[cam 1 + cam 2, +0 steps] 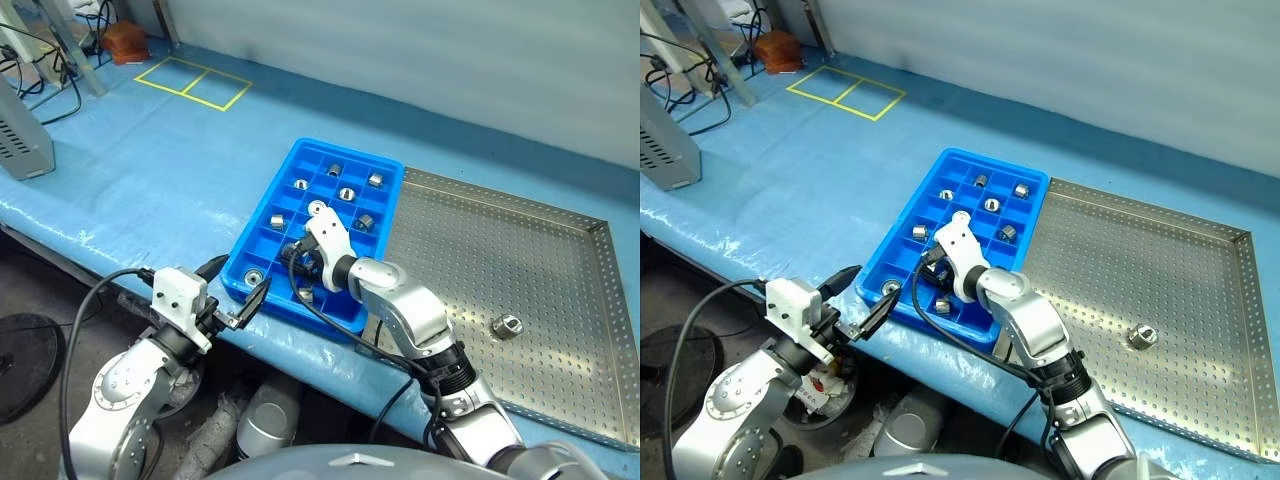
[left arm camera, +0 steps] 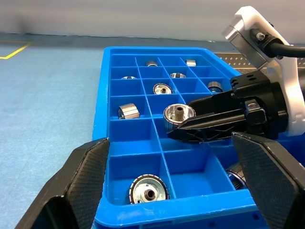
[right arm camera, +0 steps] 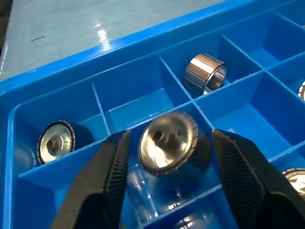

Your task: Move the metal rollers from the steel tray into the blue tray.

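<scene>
Left eye view: 1 roller [image 1: 509, 325] lies on steel tray [image 1: 560, 250].

No text, label, brand or number can be read anywhere; the one sign is a yellow tape rectangle [image 1: 194, 81], split in two, on the bench's blue cover [image 1: 130, 190]

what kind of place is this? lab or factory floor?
Likely a workshop or industrial test bench: a blue-covered table holds a perforated steel tray and a compartmented blue tray of metal rollers, with yellow tape markings.
</scene>
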Tool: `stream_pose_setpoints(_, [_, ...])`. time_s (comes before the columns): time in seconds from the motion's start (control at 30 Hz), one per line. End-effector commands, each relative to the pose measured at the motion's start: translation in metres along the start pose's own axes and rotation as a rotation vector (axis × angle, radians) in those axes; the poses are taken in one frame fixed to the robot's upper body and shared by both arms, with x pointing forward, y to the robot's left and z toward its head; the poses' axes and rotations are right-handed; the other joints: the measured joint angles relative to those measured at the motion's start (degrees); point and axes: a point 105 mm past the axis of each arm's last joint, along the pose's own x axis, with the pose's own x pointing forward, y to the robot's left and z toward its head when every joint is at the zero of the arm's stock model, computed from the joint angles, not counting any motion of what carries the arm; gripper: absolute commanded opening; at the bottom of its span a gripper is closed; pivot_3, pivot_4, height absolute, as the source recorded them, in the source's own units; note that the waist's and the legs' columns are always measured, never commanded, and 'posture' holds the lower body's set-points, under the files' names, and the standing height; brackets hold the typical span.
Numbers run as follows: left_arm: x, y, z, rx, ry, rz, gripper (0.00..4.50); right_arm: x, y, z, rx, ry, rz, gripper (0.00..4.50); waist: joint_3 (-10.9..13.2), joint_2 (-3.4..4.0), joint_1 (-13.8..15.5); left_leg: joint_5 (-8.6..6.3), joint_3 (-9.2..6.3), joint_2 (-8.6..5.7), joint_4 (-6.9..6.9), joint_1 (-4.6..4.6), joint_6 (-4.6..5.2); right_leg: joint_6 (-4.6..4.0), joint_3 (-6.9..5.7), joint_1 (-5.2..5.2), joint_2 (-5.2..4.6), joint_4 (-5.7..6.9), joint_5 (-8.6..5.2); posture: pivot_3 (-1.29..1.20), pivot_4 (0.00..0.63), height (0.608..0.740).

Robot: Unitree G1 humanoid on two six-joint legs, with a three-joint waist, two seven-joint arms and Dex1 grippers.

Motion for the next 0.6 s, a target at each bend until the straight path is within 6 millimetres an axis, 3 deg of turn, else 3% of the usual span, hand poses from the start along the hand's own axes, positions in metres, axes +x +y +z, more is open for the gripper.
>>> stream_pose_setpoints(0.03, [0.001,-0.004,0.006,0.01,-0.017,-0.032,4.5,-0.005,0.002,0.013,-0.009,-0.052,-0.004,4.1,0.0,0.0,-0.05,0.0,0.0,0.01,0.01,0.02,0.0,0.0,0.0,0.0,0.0,0.01,0.0,0.49,0.15,0.74])
stream_pose_setpoints(0.07, [0.001,-0.004,0.006,0.011,-0.014,-0.039,4.5,-0.007,0.001,0.015,-0.009,-0.062,-0.009,4.46,0.0,0.0,-0.08,0.0,0.0,0.02,0.04,0.02,-0.01,-0.02,-0.01,0.0,0.01,0.03,-0.01,0.49,0.15,0.74])
stream_pose_setpoints(0.3, [0.017,-0.013,0.014,0.034,0.028,-0.162,4.5,-0.04,-0.007,0.033,-0.04,-0.153,-0.062,4.46,-0.02,0.0,-0.73,-0.08,-0.09,0.07,0.2,-0.04,-0.17,-0.03,-0.16,0.05,-0.01,0.04,-0.02,0.4,0.15,0.74])
stream_pose_setpoints(0.6, [0.054,-0.028,0.035,0.053,0.025,-0.396,4.5,-0.097,-0.036,0.028,-0.039,-0.172,-0.306,4.46,-0.04,0.02,-7.25,0.04,-0.18,0.08,0.26,-0.17,-0.08,-0.03,-0.18,0.3,0.07,0.08,-0.01,0.2,0.15,0.74])
